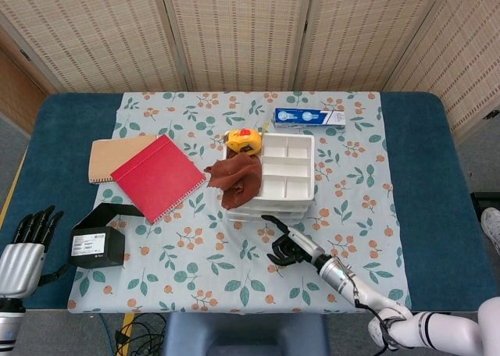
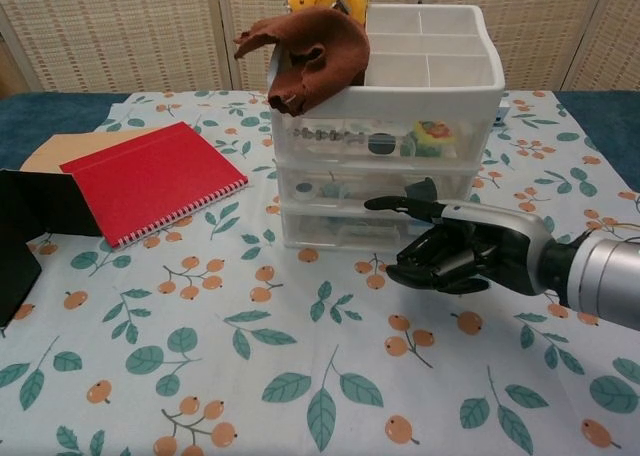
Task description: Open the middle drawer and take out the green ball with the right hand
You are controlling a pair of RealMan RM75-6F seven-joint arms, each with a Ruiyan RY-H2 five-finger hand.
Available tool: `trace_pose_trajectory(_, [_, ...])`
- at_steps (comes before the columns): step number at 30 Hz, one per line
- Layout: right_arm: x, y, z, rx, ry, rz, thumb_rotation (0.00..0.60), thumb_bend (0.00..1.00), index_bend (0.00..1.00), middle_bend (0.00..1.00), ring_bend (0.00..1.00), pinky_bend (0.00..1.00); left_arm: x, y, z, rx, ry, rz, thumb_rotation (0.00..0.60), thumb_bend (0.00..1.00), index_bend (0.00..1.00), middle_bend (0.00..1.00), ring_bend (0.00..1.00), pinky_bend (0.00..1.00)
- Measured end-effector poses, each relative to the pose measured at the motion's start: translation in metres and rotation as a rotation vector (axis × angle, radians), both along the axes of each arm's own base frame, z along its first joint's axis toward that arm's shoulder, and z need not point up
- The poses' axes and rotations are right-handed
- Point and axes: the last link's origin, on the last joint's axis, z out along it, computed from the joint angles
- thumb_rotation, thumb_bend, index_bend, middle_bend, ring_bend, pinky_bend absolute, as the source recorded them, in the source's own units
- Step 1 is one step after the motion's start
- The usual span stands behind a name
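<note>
Drawers stay closed on the white drawer unit (image 2: 385, 166) at the middle of the floral tablecloth (image 1: 195, 254), and we see the middle drawer (image 2: 375, 186) shut behind our right hand (image 2: 455, 251). That hand hovers just in front of the unit, one finger stretched toward the drawer front, the rest curled in, grasping nothing. We cannot make out the green ball through the cloudy plastic. A brown cloth (image 2: 310, 61) and a yellow tape measure (image 1: 244, 140) sit on top. Left lies a red notebook (image 1: 158, 176). Our left hand (image 1: 27, 243) hovers at the near left edge, fingers spread and empty.
</note>
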Motion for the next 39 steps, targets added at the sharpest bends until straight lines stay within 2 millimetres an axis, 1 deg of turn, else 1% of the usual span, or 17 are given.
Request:
trace_pose_trajectory(6, [0.007,-0.008,-0.009,-0.001,-0.004,0.003,0.600,0.42,0.00,0.81,0.93,0.99,-0.001,0.001,0.001,0.000,-0.001,0.002,0.600,0.14,0.03,0.00,0.01,0.06])
trace_pose_trajectory(14, [0.015,-0.014,-0.018,0.012,0.001,0.025,0.600,0.42,0.00,0.81,0.93,0.99,-0.002,0.002,0.002,-0.002,0.002,0.007,0.600,0.14,0.03,0.00,0.01,0.06])
trace_pose_trajectory(22, [0.017,-0.017,-0.022,0.014,0.002,0.035,0.600,0.43,0.00,0.81,0.93,0.99,-0.001,0.003,0.002,-0.008,0.003,0.008,0.600,0.14,0.03,0.00,0.01,0.06])
trace_pose_trajectory(26, [0.017,-0.018,-0.022,0.012,0.005,0.042,0.600,0.45,0.00,0.81,0.93,0.99,0.000,0.004,0.001,-0.011,0.004,0.007,0.600,0.14,0.03,0.00,0.01,0.06])
trace_pose_trajectory(28, [0.016,-0.018,-0.022,0.012,0.006,0.046,0.600,0.47,0.02,0.81,0.93,0.99,0.000,0.004,0.001,-0.013,0.005,0.008,0.600,0.14,0.03,0.00,0.01,0.06])
trace_pose_trajectory(32, [0.015,-0.017,-0.021,0.008,0.007,0.053,0.600,0.50,0.09,0.81,0.93,0.99,0.000,0.004,0.000,-0.016,0.008,0.011,0.600,0.14,0.03,0.00,0.01,0.06])
trace_pose_trajectory(39, [0.013,-0.012,-0.021,0.015,0.004,0.061,0.600,0.51,0.11,0.81,0.93,0.99,0.001,0.004,-0.001,-0.021,0.011,0.011,0.600,0.14,0.03,0.00,0.01,0.06])
